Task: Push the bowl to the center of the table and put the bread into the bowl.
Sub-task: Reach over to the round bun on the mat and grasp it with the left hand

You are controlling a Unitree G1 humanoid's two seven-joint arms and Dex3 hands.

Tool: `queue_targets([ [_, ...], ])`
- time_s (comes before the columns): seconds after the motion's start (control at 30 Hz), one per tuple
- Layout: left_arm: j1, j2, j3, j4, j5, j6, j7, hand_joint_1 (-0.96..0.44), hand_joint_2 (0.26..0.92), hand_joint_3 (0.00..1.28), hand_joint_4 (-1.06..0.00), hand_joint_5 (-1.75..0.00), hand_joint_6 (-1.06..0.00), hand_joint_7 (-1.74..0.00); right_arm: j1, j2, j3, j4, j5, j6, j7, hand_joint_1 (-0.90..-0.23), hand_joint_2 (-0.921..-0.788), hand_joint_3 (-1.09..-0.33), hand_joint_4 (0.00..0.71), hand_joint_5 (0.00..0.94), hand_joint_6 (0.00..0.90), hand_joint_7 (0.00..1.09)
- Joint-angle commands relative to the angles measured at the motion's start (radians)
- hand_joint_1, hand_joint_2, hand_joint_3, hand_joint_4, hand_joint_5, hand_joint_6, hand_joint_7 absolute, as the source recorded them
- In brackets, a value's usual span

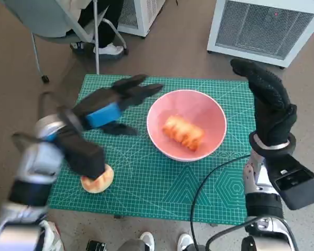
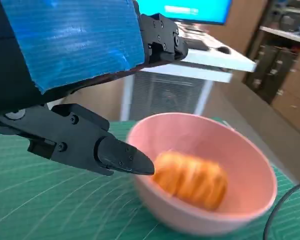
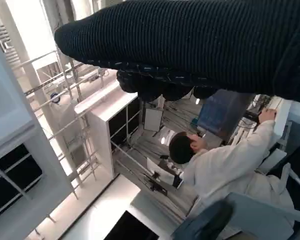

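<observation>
Fingers: those of the left hand [image 1: 112,107] are spread apart and hold nothing, drawing back from the bowl [image 1: 187,124], left of centre in the head view; in the left wrist view a black fingertip [image 2: 125,159] sits just beside the pink wall, and contact cannot be told.
Right hand [image 1: 269,102]: raised at the right of the head view, apart from the bowl, fingers extended and gripping nothing.
Bowl: pink, on the green mat [image 1: 146,178], in the upper middle of the head view, a little right of the mat's centre.
Bread [image 1: 184,132]: a golden roll lying inside the bowl.
Other item: a pale round bun-like object [image 1: 98,180] lies at the lower left of the mat, partly under the left forearm.
Step in hand: by my reading, the bread is already in, and the left hand is withdrawing after letting it go.
Next move: probably a further pull back of the left hand to the left, away from the bowl, which stays where it is.
</observation>
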Motion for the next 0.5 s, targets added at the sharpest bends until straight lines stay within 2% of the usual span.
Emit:
queue_targets([
  [0.03,0.22,0.128,0.147,-0.236,-0.052,0.12,-0.077,-0.24,0.819,0.0,-0.19,-0.01,-0.3,-0.06,0.033,0.009,0.005,0.001,0.004,0.022,0.0,-0.636,-0.921,-0.809,0.388,0.0,0.314,0.2],
  [0.3,0.427,0.199,0.259,-0.361,-0.05,0.172,-0.118,-0.22,0.799,0.01,-0.23,-0.01,-0.33,-0.04,0.031,0.009,0.006,0.002,0.011,0.031,0.005,-0.635,-0.921,-0.804,0.388,0.0,0.315,0.2],
  [0.5,0.532,0.21,0.283,-0.412,-0.025,0.214,-0.122,-0.22,0.801,0.01,-0.25,-0.01,-0.34,-0.03,0.021,0.006,0.006,0.011,0.015,0.038,0.01,-0.631,-0.921,-0.803,0.388,0.0,0.315,0.19],
])
